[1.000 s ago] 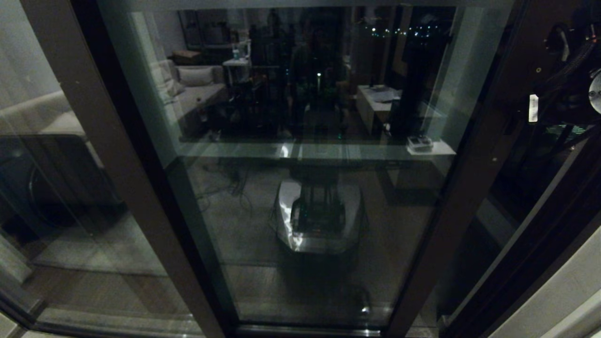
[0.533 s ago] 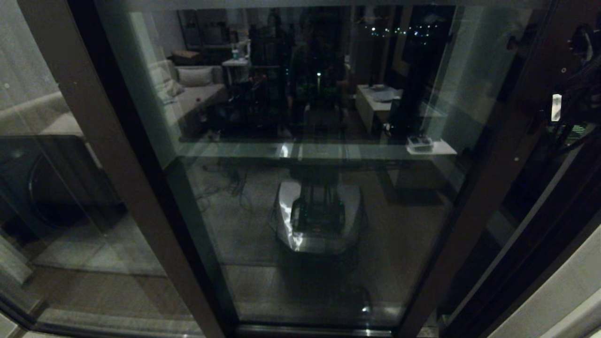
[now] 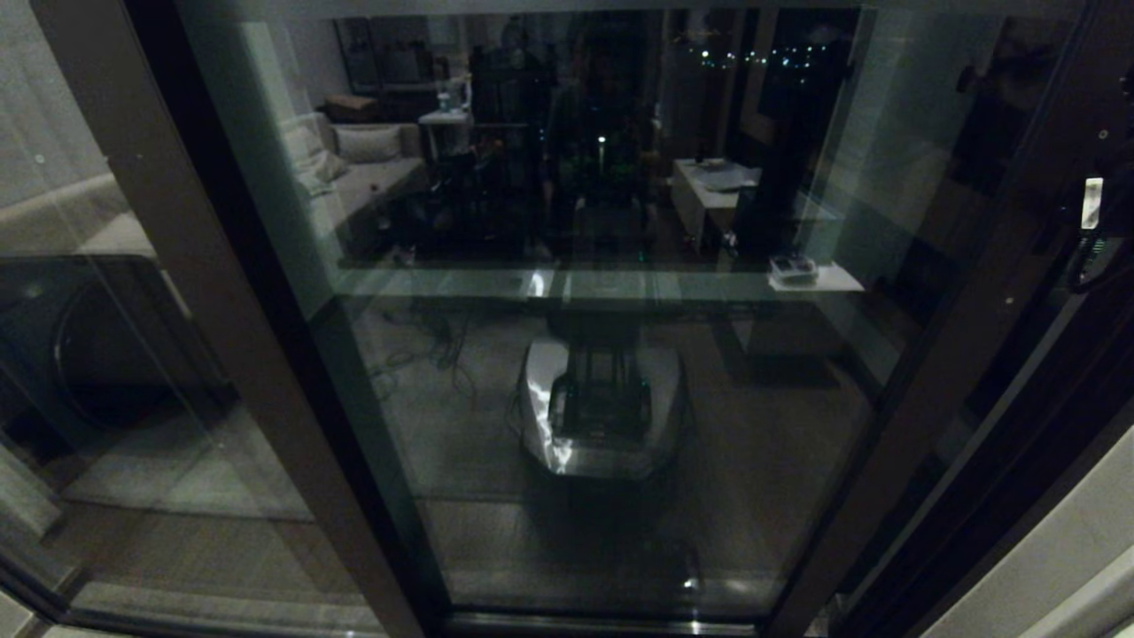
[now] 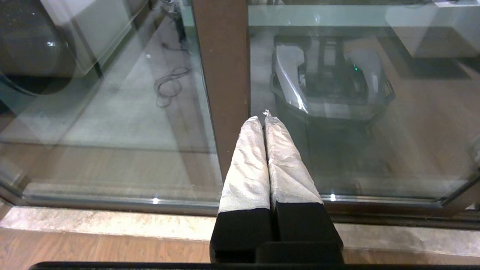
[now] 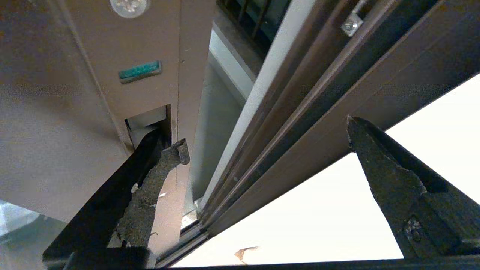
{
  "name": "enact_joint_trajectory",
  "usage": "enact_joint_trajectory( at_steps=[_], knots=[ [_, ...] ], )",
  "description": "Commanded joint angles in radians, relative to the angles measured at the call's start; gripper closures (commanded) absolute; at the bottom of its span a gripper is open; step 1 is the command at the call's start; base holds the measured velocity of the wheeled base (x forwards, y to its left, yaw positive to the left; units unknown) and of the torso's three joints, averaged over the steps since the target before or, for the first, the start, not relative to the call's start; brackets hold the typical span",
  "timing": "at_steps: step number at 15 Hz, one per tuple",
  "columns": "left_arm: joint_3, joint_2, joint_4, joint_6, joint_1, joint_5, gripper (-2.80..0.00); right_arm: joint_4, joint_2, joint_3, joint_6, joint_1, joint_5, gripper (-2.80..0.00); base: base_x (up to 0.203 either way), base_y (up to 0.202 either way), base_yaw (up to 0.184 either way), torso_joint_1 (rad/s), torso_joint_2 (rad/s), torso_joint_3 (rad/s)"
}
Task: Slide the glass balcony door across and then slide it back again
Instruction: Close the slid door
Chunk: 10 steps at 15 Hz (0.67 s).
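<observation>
The glass balcony door (image 3: 620,372) fills the head view, reflecting the room and my own base. Its dark brown right stile (image 3: 970,341) leans close to the door frame (image 3: 1063,425) at the right. In the right wrist view my right gripper (image 5: 266,133) is open. One taped finger (image 5: 157,176) has its tip in the stile's recessed slot handle (image 5: 146,122), the other finger (image 5: 382,168) stands well apart in front of the frame. My left gripper (image 4: 262,118) is shut on nothing, low down, pointing at a plain brown post (image 4: 221,75).
A narrow gap (image 5: 213,112) lies between the stile and the frame rails (image 5: 318,93), with black railing bars (image 5: 258,15) beyond. A white wall (image 5: 300,210) adjoins the frame. A floor track (image 4: 112,200) and stone sill (image 4: 93,225) run below the glass.
The door's right stile has slid steadily to the right, and my right gripper has gone with it to the edge of the head view. The gap at the frame has narrowed.
</observation>
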Motion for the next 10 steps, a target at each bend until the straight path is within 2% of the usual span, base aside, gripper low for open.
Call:
enact_joint_trajectory(
  at_steps=[1,10],
  knots=[
    [0.001,0.000,0.000,0.000,0.001,0.000,0.00,0.006,-0.004,0.000,-0.010,-0.038,0.019,-2.80,0.000,0.000,0.000,0.000,0.00,0.000],
    [0.000,0.000,0.000,0.000,0.000,0.000,0.00,-0.029,-0.002,0.002,-0.040,-0.137,0.085,-2.80,0.000,0.000,0.000,0.000,0.00,0.000]
  ],
)
